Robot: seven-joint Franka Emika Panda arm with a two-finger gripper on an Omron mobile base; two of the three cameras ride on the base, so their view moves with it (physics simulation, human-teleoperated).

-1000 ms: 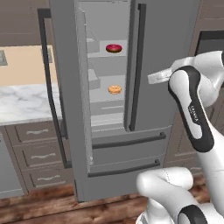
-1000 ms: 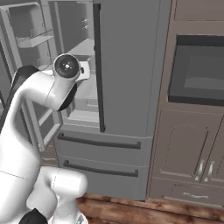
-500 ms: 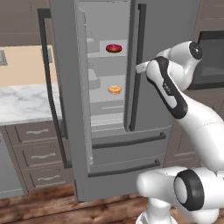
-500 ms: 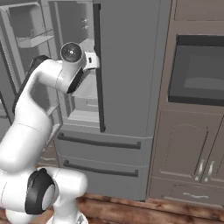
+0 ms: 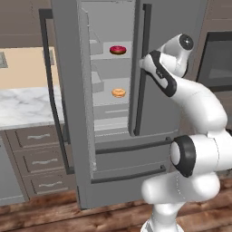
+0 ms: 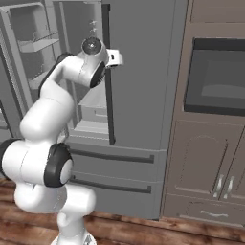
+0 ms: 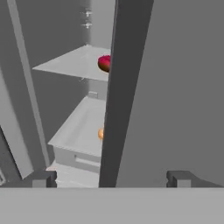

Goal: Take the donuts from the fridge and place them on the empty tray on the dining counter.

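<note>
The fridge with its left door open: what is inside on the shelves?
Inside the fridge, a pink-red donut lies on an upper shelf and an orange donut on the shelf below. The closed right door covers the rest of the interior.

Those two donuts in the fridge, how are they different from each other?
The pink donut has dark pink-red icing; the orange donut is glazed orange-tan. The pink donut sits on a higher shelf, the orange donut on the shelf below it. Both are small rings lying flat inside the open fridge.
</note>
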